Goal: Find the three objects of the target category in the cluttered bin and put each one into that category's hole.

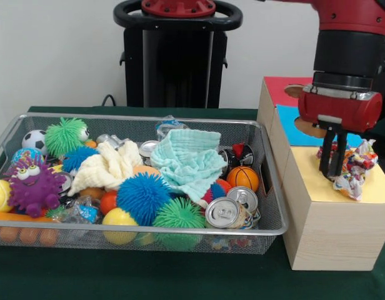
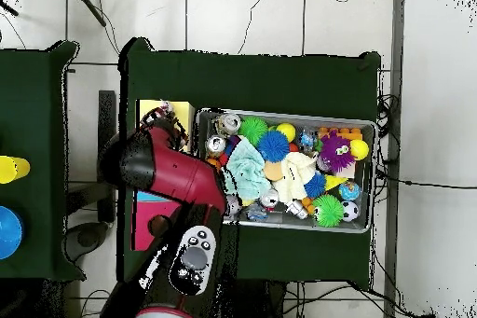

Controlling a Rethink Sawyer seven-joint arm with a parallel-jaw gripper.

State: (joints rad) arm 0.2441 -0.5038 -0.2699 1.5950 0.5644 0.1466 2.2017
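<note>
My gripper (image 1: 333,174) hangs over the yellow top of the wooden box (image 1: 330,237), right of the bin. Its two dark fingers stand close together, beside a crumpled colourful wrapper (image 1: 361,164) that touches the yellow surface. Round holes show in the box's red (image 1: 295,91) and blue (image 1: 312,129) sections; any hole in the yellow part is hidden by the wrapper. The wire bin (image 1: 149,117) holds more crinkled clear wrappers (image 1: 80,212), drink cans (image 1: 225,212), cloths and balls. From overhead, the arm (image 2: 172,170) covers the gripper, and the wrapper (image 2: 166,107) peeks out beside the bin (image 2: 279,112).
A mint cloth (image 1: 189,159) and a cream cloth (image 1: 108,165) lie over the bin's middle. Spiky balls (image 1: 142,197), a purple monster toy (image 1: 33,184), a small basketball (image 1: 242,178) and a soccer ball (image 1: 34,140) crowd around them. Green cloth covers the table (image 1: 149,275).
</note>
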